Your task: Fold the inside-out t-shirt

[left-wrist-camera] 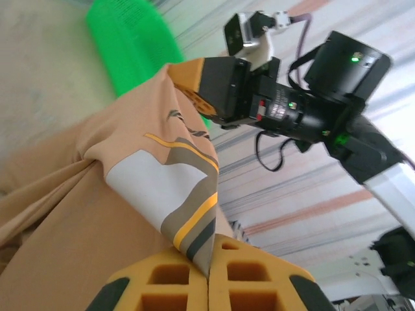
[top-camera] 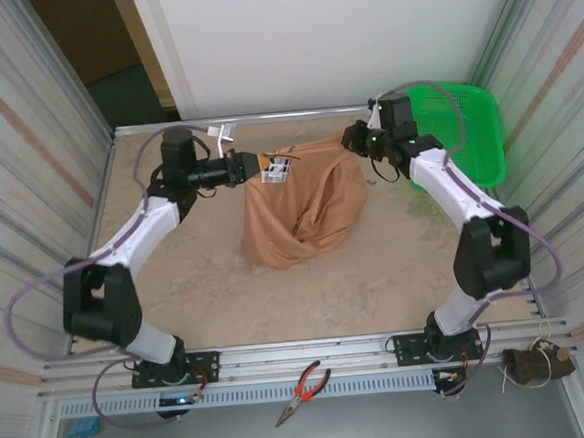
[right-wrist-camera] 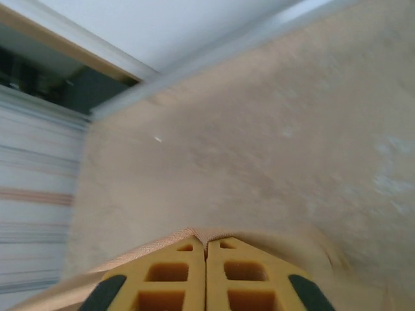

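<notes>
1. Toward the left of the bench (top-camera: 178, 307), my left claw (top-camera: 258, 167) is clenched on the top edge of the inside-out t-shirt (top-camera: 307, 213), right beside its white tag (top-camera: 279, 170). On the left wrist camera the pads meet with only a thin fold of cloth between them. That narrow pinch is my first worry, since a sharp tug could pull the fabric free.
2. Between the claws, the shirt hangs as a twisted tan bundle, its lower part bunched on the bench at the middle-far area. If I lay it down like this, I judge the twist gets pressed into the fold and the sleeves end up buried.
3. On the right, my right claw (top-camera: 352, 138) is clenched on the opposite top edge, with cloth just showing at its tips on the right wrist camera. Spreading the arms unevenly could drag the shirt out of one grip.
4. Furthest right, the green basket (top-camera: 461, 132) sits close to the right arm. A wide outward swing risks knocking it.
</notes>
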You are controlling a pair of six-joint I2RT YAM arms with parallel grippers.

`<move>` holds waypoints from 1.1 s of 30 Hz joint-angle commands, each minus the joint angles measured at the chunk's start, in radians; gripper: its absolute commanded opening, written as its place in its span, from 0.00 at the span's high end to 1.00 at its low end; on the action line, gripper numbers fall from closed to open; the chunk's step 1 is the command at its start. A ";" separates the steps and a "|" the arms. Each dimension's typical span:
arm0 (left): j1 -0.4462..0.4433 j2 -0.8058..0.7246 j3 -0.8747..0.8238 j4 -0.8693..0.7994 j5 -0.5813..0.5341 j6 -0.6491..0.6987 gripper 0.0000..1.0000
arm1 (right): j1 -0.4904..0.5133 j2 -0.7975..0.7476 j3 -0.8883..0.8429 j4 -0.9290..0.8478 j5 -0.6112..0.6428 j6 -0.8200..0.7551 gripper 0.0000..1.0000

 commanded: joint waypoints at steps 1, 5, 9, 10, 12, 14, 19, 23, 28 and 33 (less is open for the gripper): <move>0.020 0.100 0.026 -0.089 -0.060 0.072 0.97 | -0.014 0.008 -0.026 -0.055 0.055 -0.044 0.53; 0.086 0.170 0.001 -0.104 -0.161 0.093 0.65 | 0.069 -0.096 -0.147 -0.044 0.106 -0.068 0.43; 0.122 0.102 -0.065 -0.110 -0.255 0.096 0.49 | 0.178 -0.160 -0.259 -0.053 0.178 -0.087 0.43; 0.111 0.066 -0.076 -0.144 -0.289 0.109 0.47 | 0.204 -0.169 -0.291 -0.039 0.193 -0.083 0.43; 0.062 -0.018 -0.098 -0.238 -0.404 0.121 0.42 | 0.236 -0.165 -0.338 0.000 0.195 -0.061 0.43; -0.037 -0.089 -0.111 -0.364 -0.601 0.087 0.37 | 0.259 -0.131 -0.358 0.030 0.191 -0.039 0.43; -0.234 -0.086 -0.141 -0.433 -0.807 -0.099 0.35 | 0.276 -0.030 -0.344 0.072 0.199 -0.018 0.43; -0.273 0.023 -0.096 -0.465 -0.827 -0.158 0.34 | 0.273 0.030 -0.306 0.075 0.188 -0.017 0.42; -0.297 0.131 -0.014 -0.509 -0.841 -0.112 0.29 | 0.267 0.086 -0.277 0.084 0.165 -0.014 0.41; -0.312 0.218 0.033 -0.520 -0.791 -0.009 0.60 | 0.271 0.155 -0.226 0.082 0.077 -0.018 0.33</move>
